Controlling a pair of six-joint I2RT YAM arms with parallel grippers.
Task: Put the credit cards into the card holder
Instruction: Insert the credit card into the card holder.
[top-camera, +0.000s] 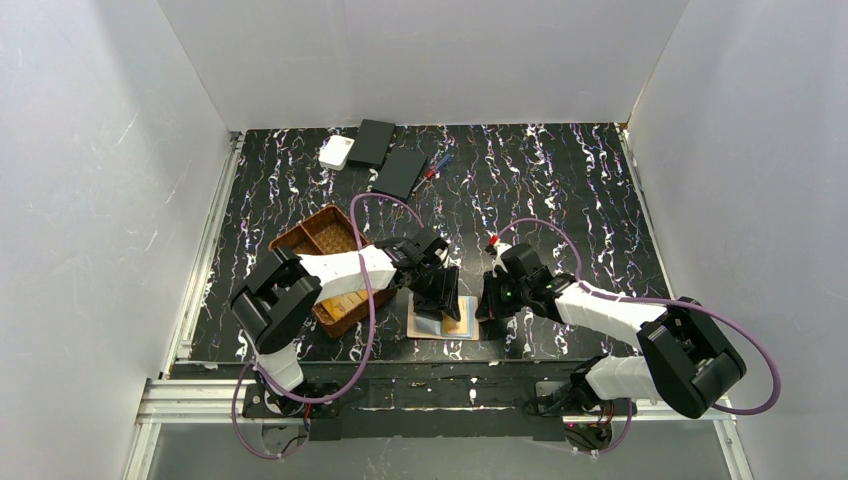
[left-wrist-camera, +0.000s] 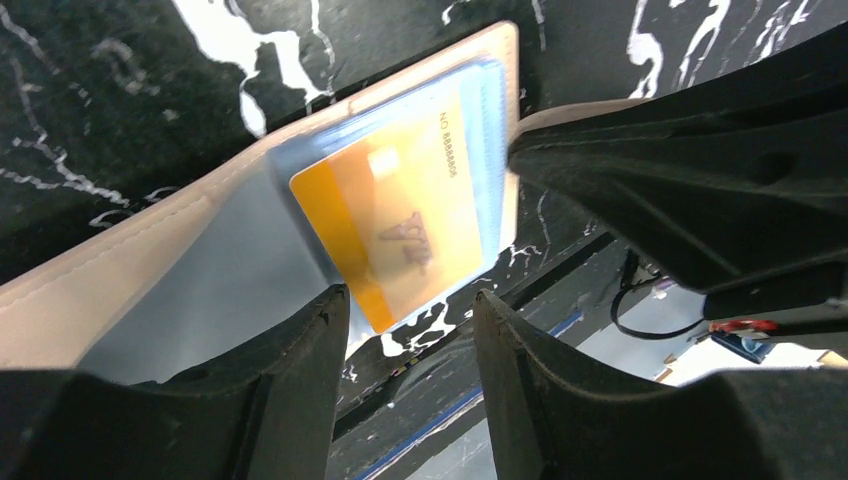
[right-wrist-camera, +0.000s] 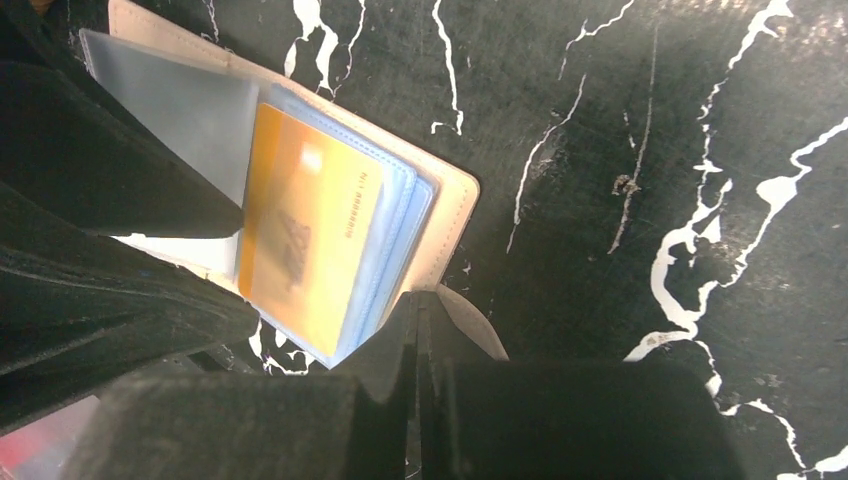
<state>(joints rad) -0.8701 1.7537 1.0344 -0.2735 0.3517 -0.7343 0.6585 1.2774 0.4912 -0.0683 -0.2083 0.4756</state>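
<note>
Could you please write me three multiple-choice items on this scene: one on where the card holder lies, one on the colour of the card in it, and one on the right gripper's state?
1. Where does the card holder lie?
A. by the far edge of the table
B. at the table's near edge, between the left gripper and the right gripper
C. lifted off the table

2. What colour is the card showing in the holder's clear pocket?
A. green
B. black
C. orange

3. How do the right gripper's jaws stand?
A. shut
B. wide open
C. closed on the card

Key: 1 B, the top view shows it flat near the arm bases, a gripper on each side. 2 C, both wrist views show an orange face. 3 A, in the right wrist view its fingers meet with no gap.
</note>
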